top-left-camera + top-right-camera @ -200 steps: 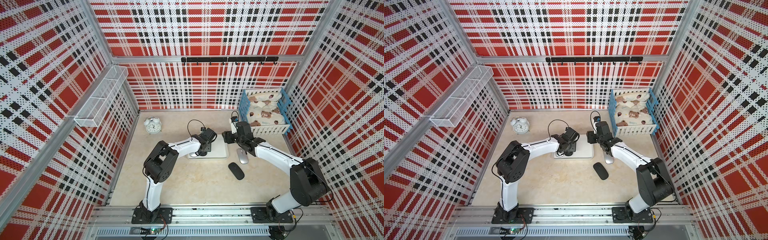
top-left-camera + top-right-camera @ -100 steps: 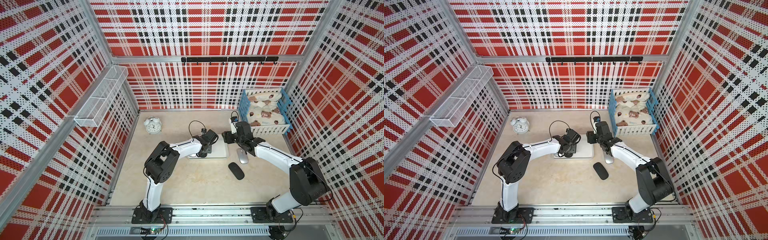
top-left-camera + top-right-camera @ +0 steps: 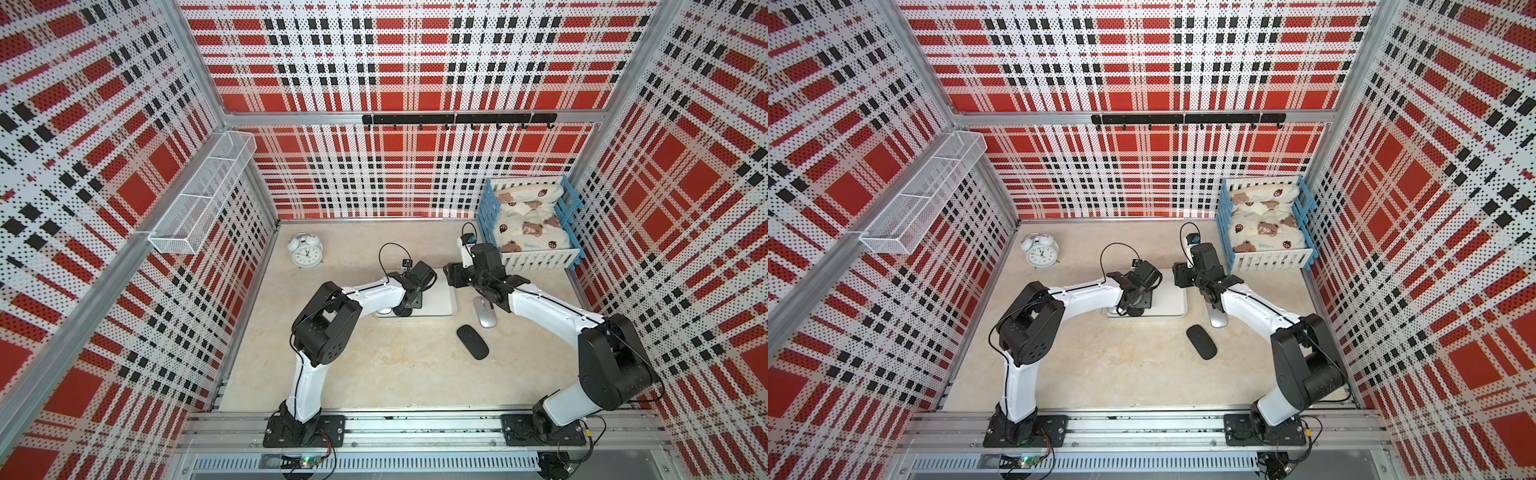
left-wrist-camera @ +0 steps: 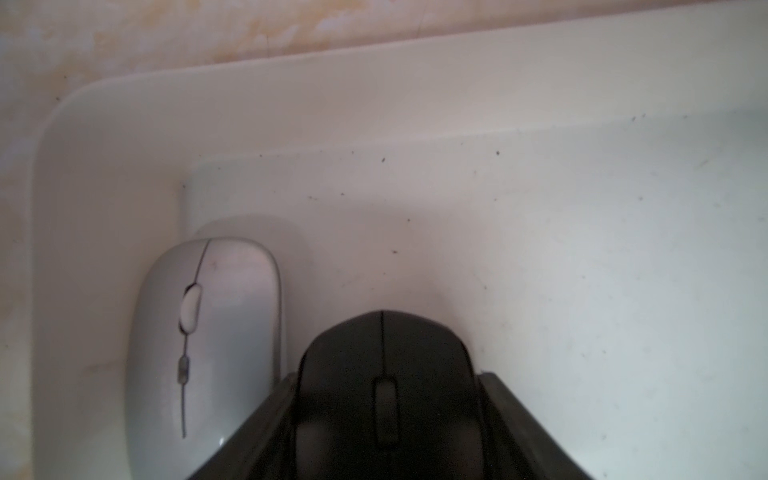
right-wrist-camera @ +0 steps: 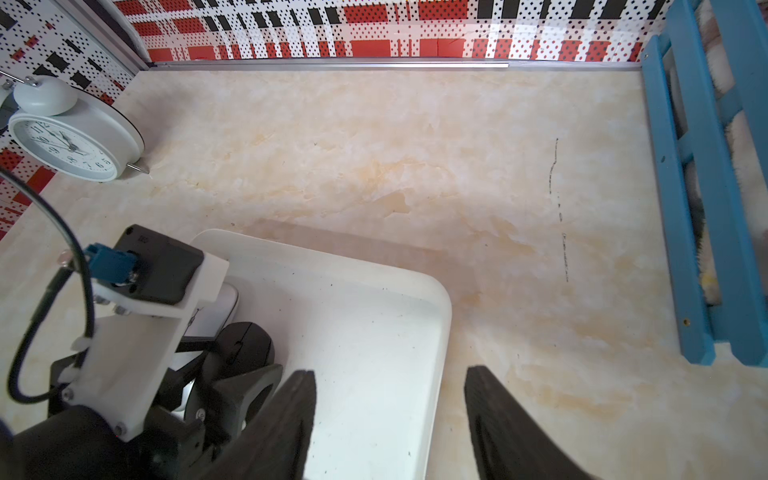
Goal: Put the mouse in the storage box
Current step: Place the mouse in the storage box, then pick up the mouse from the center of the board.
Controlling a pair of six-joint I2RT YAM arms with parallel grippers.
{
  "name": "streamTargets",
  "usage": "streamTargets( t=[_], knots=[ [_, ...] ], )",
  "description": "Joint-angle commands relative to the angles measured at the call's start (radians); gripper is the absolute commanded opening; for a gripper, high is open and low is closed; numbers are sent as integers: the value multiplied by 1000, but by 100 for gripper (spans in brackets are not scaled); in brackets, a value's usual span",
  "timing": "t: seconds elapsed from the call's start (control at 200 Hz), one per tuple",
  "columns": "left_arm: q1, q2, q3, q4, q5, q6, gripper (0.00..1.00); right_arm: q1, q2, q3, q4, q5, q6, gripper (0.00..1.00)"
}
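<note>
Left wrist view: the left gripper [image 4: 388, 377] has shifted slightly over the box [image 4: 374, 104], jaws still pinching the black mouse [image 4: 382, 353], a white mouse [image 4: 232, 316] just beside it. Placement looks nearly done, release next. Right gripper [image 5: 390, 370] hangs spread and empty over the box rim. Whether the mouse touches the floor is hidden; both top views bury it under the wrist.

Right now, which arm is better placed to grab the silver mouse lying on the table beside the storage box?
Right. The right hand is open and empty, and the silver mouse lies beside that arm. The left hand is in the storage box, closed around a black mouse.
</note>
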Motion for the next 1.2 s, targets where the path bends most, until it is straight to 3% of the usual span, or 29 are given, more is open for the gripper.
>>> streamTargets(
  t=[0.0,0.2,0.701,0.797,1.022,1.192],
  knots=[
    [-7,10,30,-34,-26,-8,73,-5,13,6,13,-10,-6,64],
    [-7,-18,49,-54,-20,-18,80,-6,13,7,8,-12,-8,64],
    [-21,-159,123,-90,-76,-14,80,-6,-24,9,-73,2,-36,64],
    [-12,-212,71,-7,-73,9,81,-6,-64,-7,-116,23,-44,64],
    [30,-424,-207,389,61,81,80,-3,-181,-90,-221,20,-23,64],
    [41,-502,-338,566,210,186,80,63,-246,-152,-377,-2,20,63]
  ],
)
